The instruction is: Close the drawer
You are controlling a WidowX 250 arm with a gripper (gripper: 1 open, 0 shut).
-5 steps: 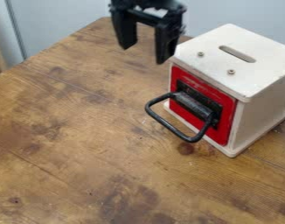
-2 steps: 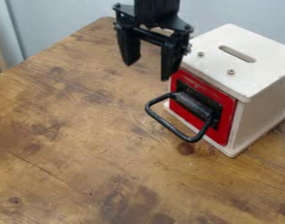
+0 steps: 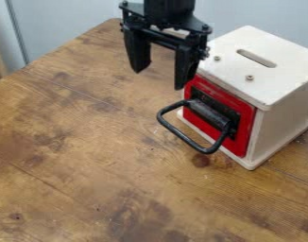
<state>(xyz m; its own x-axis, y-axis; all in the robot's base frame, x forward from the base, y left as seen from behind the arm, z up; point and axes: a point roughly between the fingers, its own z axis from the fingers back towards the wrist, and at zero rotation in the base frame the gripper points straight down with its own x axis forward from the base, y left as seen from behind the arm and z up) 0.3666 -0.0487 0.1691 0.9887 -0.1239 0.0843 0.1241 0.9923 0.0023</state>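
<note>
The gripper (image 3: pixel 163 62) hangs over the wooden table (image 3: pixel 81 161) with its 2 black fingers (image 3: pixel 139 57) spread wide and pointing down, holding nothing. Compared with a second ago it has dropped lower and shifted toward the pale box (image 3: pixel 277 90), though over the last fraction of a second it has barely moved. The drawer (image 3: pixel 224 115) sits below and to the right of the fingers, its red front standing slightly proud of the box, its black loop handle (image 3: pixel 191 129) sticking out above the table. The descent looks like lining up to push the front in; no contact yet.
</note>
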